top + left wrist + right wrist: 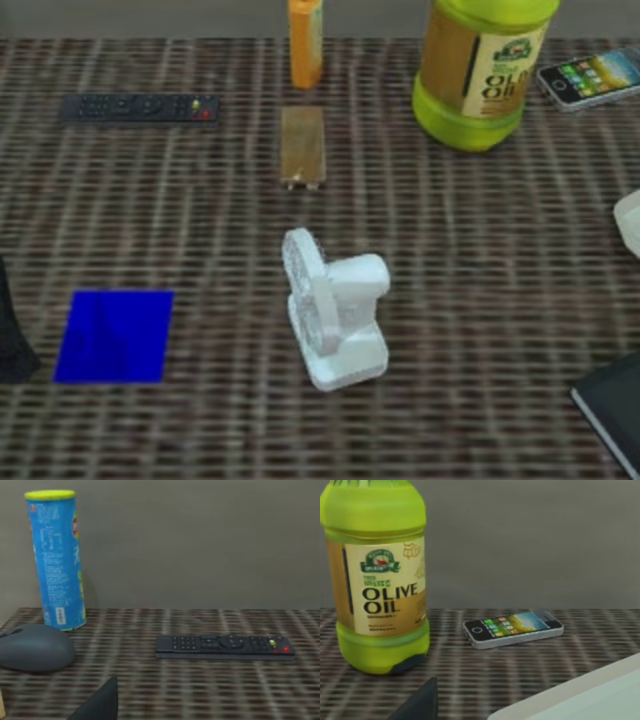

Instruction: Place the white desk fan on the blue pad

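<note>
The white desk fan (335,310) stands upright near the middle of the table, its round grilled head facing the table's left. The blue pad (115,336) lies flat and bare at the front left, a good hand's width from the fan. My left gripper (10,335) shows as a dark shape at the table's left edge, just left of the pad and far from the fan; in its wrist view only a dark tip of the left gripper (100,702) shows. My right gripper (420,702) appears only as a dark tip in its wrist view. Neither wrist view shows the fan or the pad.
At the back stand a black remote (140,107), an orange bottle (306,40), a wooden block (302,147), an olive oil bottle (480,70) and a phone (590,78). A rounded white object (630,222) and a dark tablet (612,408) sit at the right edge. Left wrist view shows a blue can (56,560) and a grey mouse (32,647).
</note>
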`<state>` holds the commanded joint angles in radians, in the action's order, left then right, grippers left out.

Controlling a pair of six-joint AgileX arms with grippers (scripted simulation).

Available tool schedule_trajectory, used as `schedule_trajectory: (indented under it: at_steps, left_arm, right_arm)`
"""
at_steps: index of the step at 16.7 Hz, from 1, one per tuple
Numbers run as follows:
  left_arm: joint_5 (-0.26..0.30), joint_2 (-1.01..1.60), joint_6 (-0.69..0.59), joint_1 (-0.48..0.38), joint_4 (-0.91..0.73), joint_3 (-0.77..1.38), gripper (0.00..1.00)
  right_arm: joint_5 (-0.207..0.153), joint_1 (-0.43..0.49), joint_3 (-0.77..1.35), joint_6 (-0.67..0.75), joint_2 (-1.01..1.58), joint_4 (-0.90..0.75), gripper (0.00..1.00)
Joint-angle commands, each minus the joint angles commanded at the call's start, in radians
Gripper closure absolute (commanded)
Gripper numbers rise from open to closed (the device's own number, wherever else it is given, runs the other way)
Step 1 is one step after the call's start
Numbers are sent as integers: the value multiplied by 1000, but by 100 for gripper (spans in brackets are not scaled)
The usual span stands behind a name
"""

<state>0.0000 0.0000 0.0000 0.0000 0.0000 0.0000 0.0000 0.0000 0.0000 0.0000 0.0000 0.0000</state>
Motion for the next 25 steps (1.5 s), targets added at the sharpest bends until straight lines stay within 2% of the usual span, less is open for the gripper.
schedule_trajectory:
  at_steps: [4, 9, 21, 25]
  left_arm:
    - [1, 31, -19, -16, -30, 29, 0]
    - [-1, 292, -169, -123, -263, 284, 0]
    - [1, 1510, -767, -537, -1104, 1479, 0]
    - [1, 1831, -925, -648, -1336, 1791, 0]
  right_arm:
    - [0, 0, 0, 0, 0, 0, 0]
    - [0, 0, 0, 0, 0, 0, 0]
    - [0, 0, 0, 0, 0, 0, 0]
    - [0, 0, 0, 0, 0, 0, 0]
